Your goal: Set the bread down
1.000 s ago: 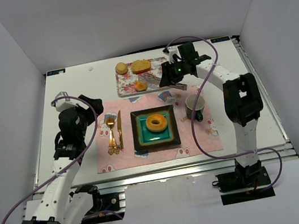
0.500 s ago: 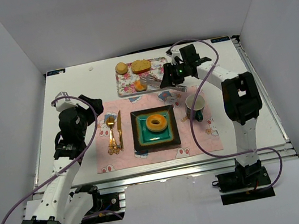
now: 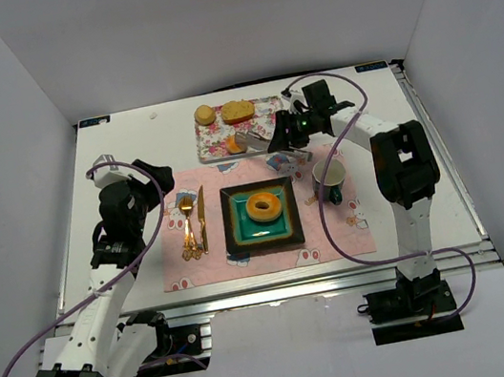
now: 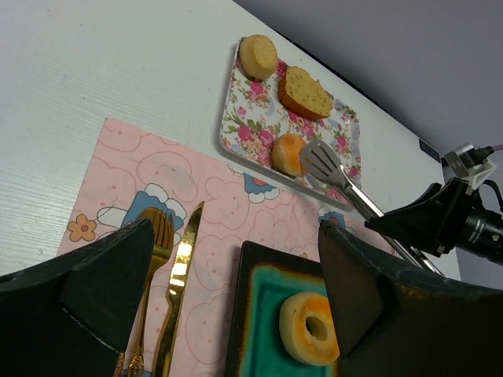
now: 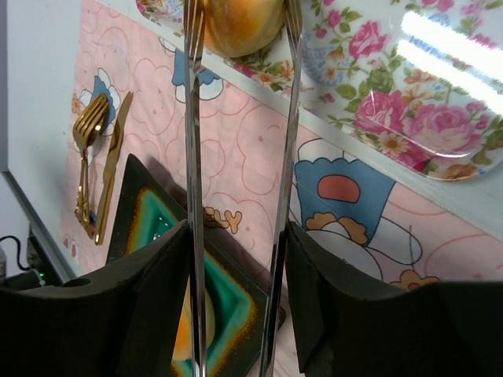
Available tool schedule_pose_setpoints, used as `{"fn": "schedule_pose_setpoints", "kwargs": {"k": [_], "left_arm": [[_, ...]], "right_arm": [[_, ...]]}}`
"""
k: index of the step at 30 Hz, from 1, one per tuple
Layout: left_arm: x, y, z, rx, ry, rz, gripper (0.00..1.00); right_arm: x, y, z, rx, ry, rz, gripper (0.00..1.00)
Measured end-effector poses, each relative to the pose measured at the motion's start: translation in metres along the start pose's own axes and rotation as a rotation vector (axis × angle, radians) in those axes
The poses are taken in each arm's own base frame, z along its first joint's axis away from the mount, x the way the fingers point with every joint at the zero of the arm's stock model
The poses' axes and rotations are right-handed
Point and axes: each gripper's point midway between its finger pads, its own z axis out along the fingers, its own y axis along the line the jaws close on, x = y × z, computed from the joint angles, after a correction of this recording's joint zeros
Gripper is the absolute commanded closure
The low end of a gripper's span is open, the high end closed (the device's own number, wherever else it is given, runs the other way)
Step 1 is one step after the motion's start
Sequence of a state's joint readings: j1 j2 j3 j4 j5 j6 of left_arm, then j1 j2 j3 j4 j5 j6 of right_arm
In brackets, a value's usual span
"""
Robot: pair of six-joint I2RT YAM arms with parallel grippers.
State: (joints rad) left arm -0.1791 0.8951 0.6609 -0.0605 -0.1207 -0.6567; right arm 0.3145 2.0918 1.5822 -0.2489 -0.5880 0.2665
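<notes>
Between the dark fingers of the right end effector (image 5: pixel 240 306): a pair of shiny tongs (image 5: pixel 193 196), pinched from both sides, one finger on each arm. Out past the fingers, tong tips spread around the small bun (image 5: pixel 240 23), one tip on each side, very close or just touching; hard to tell which. Small bun lying near the front edge of the flowered tray (image 4: pixel 250 122), at the far side of the worktop (image 3: pixel 156 137), with a bigger slice of bread (image 3: pixel 238 110) and a round roll (image 3: pixel 205 114) farther back. Looks light and soft, with a smooth round top, so likely to squash under a hard squeeze and to roll or slip out of a loose one. Best to take hold across the widest part, low down, with a gentle squeeze. Nearer, on the pink mat (image 3: pixel 337 232), a dark square plate (image 3: pixel 231 226) with a ring-shaped bread (image 3: pixel 264 206) on it, a cup (image 3: pixel 330 175) to its right, a gold fork (image 3: pixel 187 226) and knife (image 3: pixel 202 218) to its left. Over by the mat's far left corner, left end effector (image 3: pixel 154 179) spread wide, holding nothing, well apart from the tray.
</notes>
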Motion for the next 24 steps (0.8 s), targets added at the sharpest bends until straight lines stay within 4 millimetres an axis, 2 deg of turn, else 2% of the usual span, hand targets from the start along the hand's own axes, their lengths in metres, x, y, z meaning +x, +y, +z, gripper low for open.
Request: {"fn": "schedule_pose_setpoints", "kwargs": {"k": [5, 12, 15, 18, 24], "left_arm": [[0.0, 0.0, 0.0, -0.001, -0.001, -0.003, 0.06], [-0.001, 0.0, 0.001, -0.005, 0.0, -0.007, 0.06], [0.0, 0.0, 0.002, -0.006, 0.003, -0.009, 0.06], [0.001, 0.0, 0.003, -0.008, 0.004, -0.01, 0.06], [0.001, 0.001, 0.004, -0.009, 0.008, -0.012, 0.06]], "right_arm": [[0.01, -0.001, 0.005, -0.019, 0.017, 0.049, 0.53], [0.013, 0.002, 0.008, -0.048, 0.025, 0.074, 0.86], [0.014, 0.004, 0.007, -0.066, 0.028, 0.081, 0.96], [0.012, 0.004, 0.004, -0.082, 0.025, 0.086, 1.0], [0.002, 0.009, -0.009, -0.116, -0.001, 0.075, 1.0]]}}
